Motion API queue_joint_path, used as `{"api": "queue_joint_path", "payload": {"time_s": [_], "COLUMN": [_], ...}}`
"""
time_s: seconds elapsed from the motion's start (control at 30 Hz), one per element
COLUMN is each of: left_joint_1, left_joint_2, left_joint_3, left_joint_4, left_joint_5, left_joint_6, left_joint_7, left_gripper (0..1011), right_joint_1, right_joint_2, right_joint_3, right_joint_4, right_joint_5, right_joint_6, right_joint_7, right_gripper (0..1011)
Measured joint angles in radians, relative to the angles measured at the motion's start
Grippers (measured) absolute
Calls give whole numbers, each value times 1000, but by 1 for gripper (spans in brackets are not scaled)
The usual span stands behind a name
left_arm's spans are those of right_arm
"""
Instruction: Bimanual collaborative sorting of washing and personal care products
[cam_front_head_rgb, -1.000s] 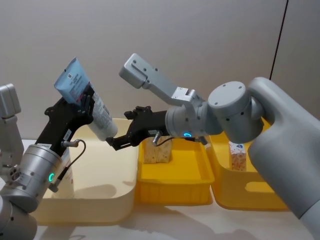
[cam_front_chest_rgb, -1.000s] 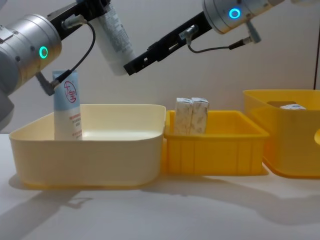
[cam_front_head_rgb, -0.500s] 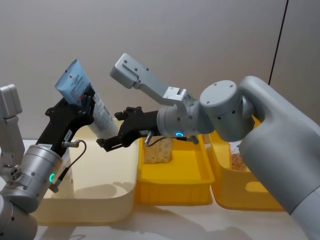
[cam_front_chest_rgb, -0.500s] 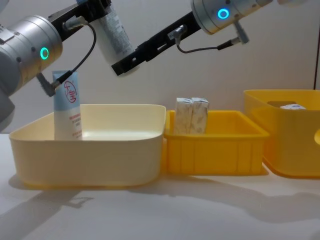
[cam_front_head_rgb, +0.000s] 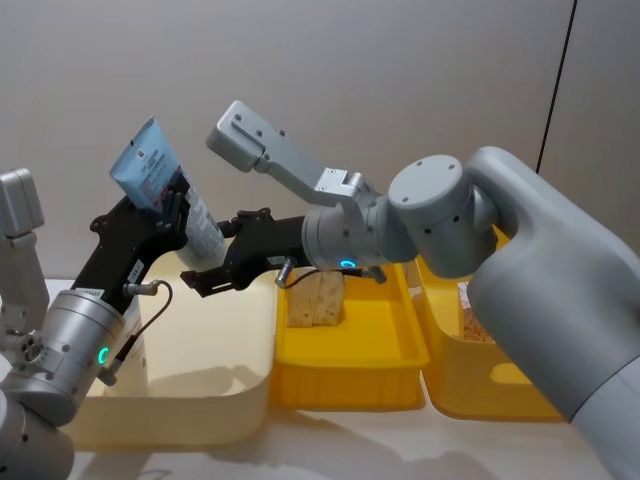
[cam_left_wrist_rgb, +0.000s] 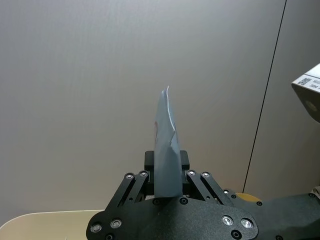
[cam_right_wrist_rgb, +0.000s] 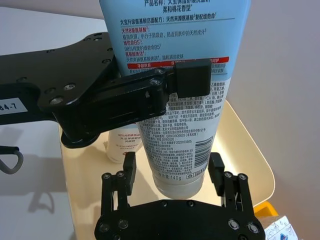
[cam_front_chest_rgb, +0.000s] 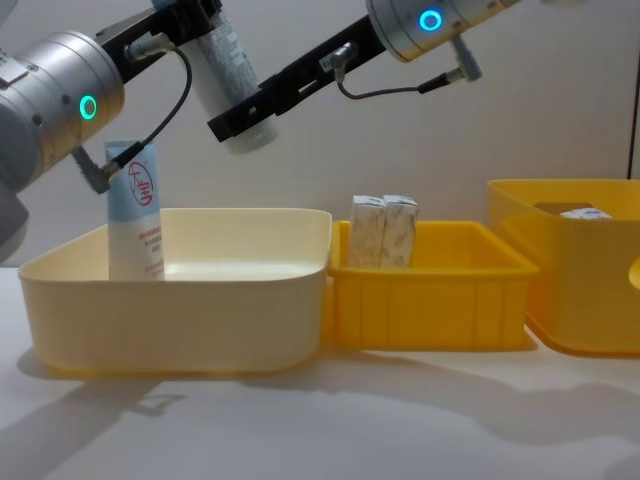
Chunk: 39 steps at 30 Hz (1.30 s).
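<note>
left gripper (cam_front_head_rgb: 168, 222) clamps light-blue-and-white plastic squeeze tube (cam_front_head_rgb: 170, 205) mid-body, high above cream plastic bin (cam_front_chest_rgb: 180, 300) — right gripper (cam_right_wrist_rgb: 172, 172) spread wide, straddling its cap end. tube likely light, soft, slick — grip firmer cap shoulder.

Tilted tube (cam_front_head_rgb: 170, 205), upright tube (cam_front_chest_rgb: 135, 212), cartons (cam_front_chest_rgb: 384, 232)

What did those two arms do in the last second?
The right gripper slid toward the robot's left until its open jaws flank the cap end of the raised tube. The left gripper stayed shut on that tube. The tube in the cream bin and the cartons didn't move.
</note>
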Motion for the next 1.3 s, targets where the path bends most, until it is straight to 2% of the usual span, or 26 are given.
{"api": "queue_joint_path", "payload": {"time_s": [0.13,0.27,0.3,0.37,1.3], "left_joint_1": [0,1,1,1,1], "left_joint_2": [0,0,0,0,1], "left_joint_3": [0,0,0,0,0], "left_joint_4": [-1,-1,-1,-2,-2], "left_joint_5": [0,1,1,1,1], "left_joint_6": [0,1,1,1,1], "left_joint_7": [0,1,1,1,1], "left_gripper": [262,264,264,262,262], "right_joint_1": [2,3,4,4,7], "right_joint_2": [-2,-4,-4,-5,-8], "right_joint_3": [-1,-2,-2,-3,-4], "right_joint_4": [3,5,6,6,11], "right_joint_5": [1,2,2,2,4], "right_joint_6": [-3,-5,-5,-5,-10], "right_joint_7": [0,0,0,0,-2], "right_gripper": [809,730,681,662,652]}}
